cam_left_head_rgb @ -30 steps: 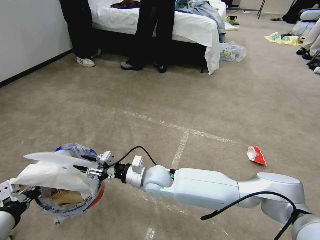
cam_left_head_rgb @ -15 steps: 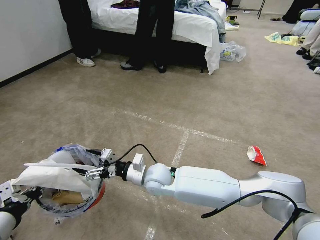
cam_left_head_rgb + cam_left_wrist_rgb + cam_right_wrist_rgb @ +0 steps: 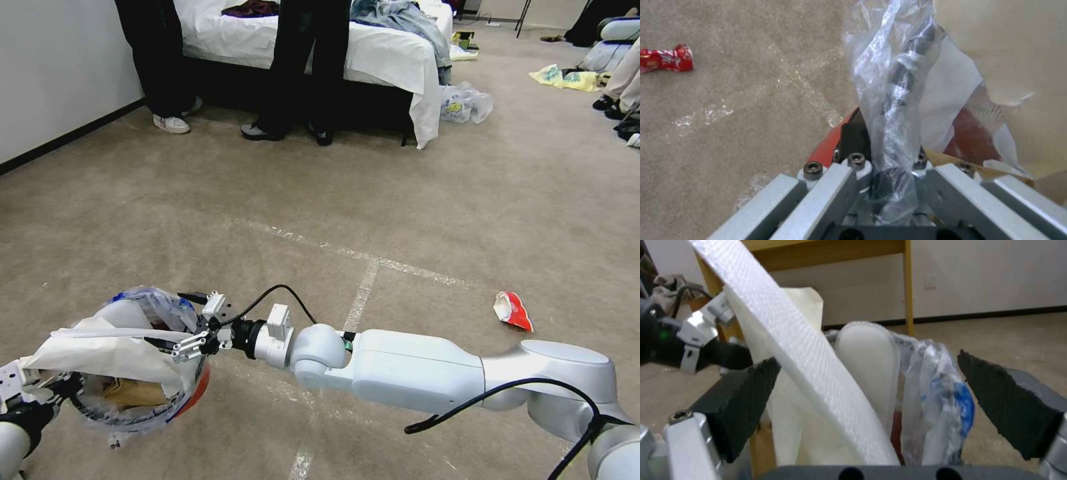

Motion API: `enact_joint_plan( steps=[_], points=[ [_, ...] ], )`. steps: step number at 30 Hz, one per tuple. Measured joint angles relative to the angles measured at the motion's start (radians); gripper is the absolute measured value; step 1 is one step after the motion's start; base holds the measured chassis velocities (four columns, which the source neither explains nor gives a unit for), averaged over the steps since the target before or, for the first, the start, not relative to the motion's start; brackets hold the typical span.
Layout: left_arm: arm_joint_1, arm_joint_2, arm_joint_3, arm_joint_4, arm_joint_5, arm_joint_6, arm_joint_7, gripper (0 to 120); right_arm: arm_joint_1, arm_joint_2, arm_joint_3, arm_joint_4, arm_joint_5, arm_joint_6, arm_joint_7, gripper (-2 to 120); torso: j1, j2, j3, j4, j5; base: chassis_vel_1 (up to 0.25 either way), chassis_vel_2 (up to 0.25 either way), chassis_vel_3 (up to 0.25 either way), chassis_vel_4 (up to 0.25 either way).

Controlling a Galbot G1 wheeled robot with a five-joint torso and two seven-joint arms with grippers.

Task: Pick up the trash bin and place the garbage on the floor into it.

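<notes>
The trash bin, a small red one lined with crinkled clear plastic, hangs at the near left, just above the floor, and it is stuffed. The left tool is clenched on the bin's rim at the near-left edge, its fingers pinching the bunched plastic liner against the red wall. From the right, the right arm reaches across low over the carpet, and the right tool sits at the far right side of the bin's mouth with its fingers spread wide apart. In the right wrist view the two black ridged pads stand well apart; one pad looks to lie against a flat white textured slipper that runs slantwise between them, the other is clear of everything, so the tool grips nothing. A second white slipper stands upright in the bin just behind the first, beside the liner's blue print. A crumpled white paper wrapper droops over the near left of the opening, with a brown paper bag under it inside. Farther right on the carpet, well apart from the bin, lies a crushed red paper cup, just beyond a whitish tape line.
</notes>
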Motion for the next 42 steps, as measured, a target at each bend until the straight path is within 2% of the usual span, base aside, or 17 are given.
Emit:
enact_joint_plan(
  steps=[23, 32, 42],
  points=[
    [0.006, -0.006, -0.002, -0.01, -0.002, 0.0, 0.0, 1, 0.078, -0.067, -0.129, -0.004, -0.026, 0.018, -0.056, 100, 0.0, 0.0, 0.0, 0.0001, -0.0001, 0.0, 0.0, 0.0, 0.0],
    [0.005, -0.005, -0.003, -0.004, -0.002, 0.0, 0.002, 1, 0.067, -0.091, -0.102, 0.024, -0.029, 0.019, -0.055, 100, 0.0, 0.0, 0.0, 0.0, -0.0001, 0.0, 0.0, 0.0, 0.0],
    [0.004, 0.001, -0.006, 0.01, -0.002, 0.0, 0.002, 1, 0.056, -0.164, -0.032, 0.083, -0.021, 0.019, -0.055, 100, 0.0, 0.0, 0.0, -0.0001, 0.0, 0.0, 0.0, 0.0, 0.0]
  ],
)
